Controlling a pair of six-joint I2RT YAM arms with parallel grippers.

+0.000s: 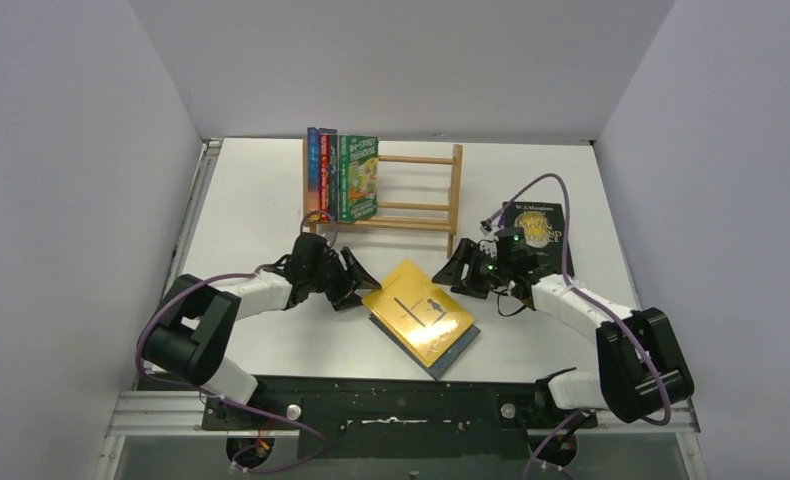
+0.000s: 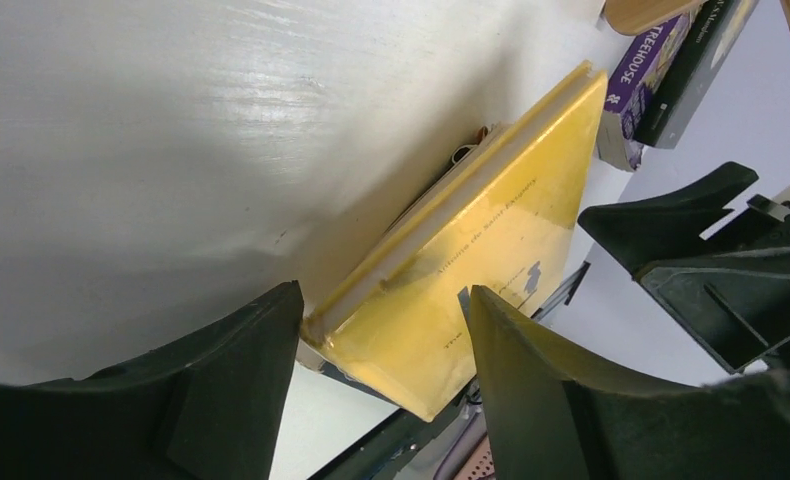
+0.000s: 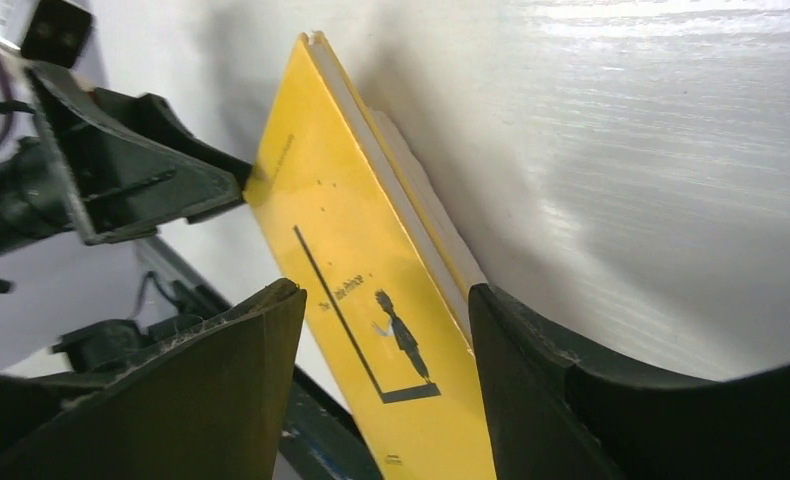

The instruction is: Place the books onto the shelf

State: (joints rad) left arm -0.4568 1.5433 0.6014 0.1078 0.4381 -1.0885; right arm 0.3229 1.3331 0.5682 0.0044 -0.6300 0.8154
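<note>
Corner of yellow book (image 1: 418, 308) inside left pincer (image 2: 386, 305), right pincer (image 3: 386, 295) open beside it — grip unclear, shelf (image 1: 416, 159) half-free

Not much legible here tbh. Way out past the left fingers (image 2: 221, 390), the purple book (image 2: 636, 70) says "TREEHOUSE" on its spine. Just behind the right fingers (image 1: 456, 272), the black book (image 1: 534, 228) has "W.S.Maugham" up top. The print on the yellow book (image 3: 371, 300) between the fingers is too small to read.
</note>
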